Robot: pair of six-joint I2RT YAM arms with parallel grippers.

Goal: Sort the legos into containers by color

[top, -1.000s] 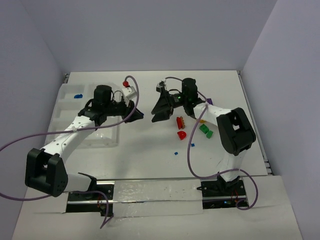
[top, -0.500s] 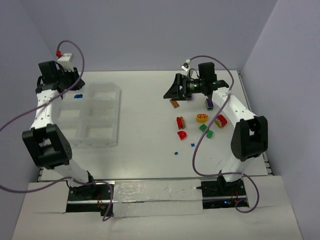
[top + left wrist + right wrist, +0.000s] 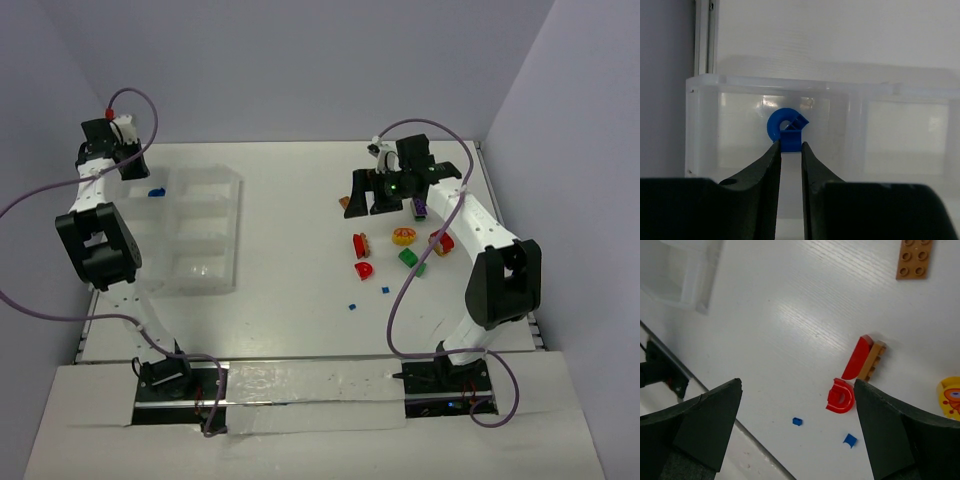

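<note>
Legos mostly remain unsorted: one blue piece (image 3: 155,191) lies in the far corner compartment of the tray (image 3: 232,200), while red (image 3: 364,269), green (image 3: 408,257) and others sit on the desk (image 3: 290,290). Left pincer (image 3: 790,150), nearly closed, points at it; whether it grips is unclear. Right pincer (image 3: 797,385) hangs wide, empty.

Two white-shelled arms with chunky black joints, purple cables looping loosely from black bases to wrists, a green light on the right wrist, each end effector (image 3: 790,160) (image 3: 795,425) with matte black wedge-shaped fingers.
</note>
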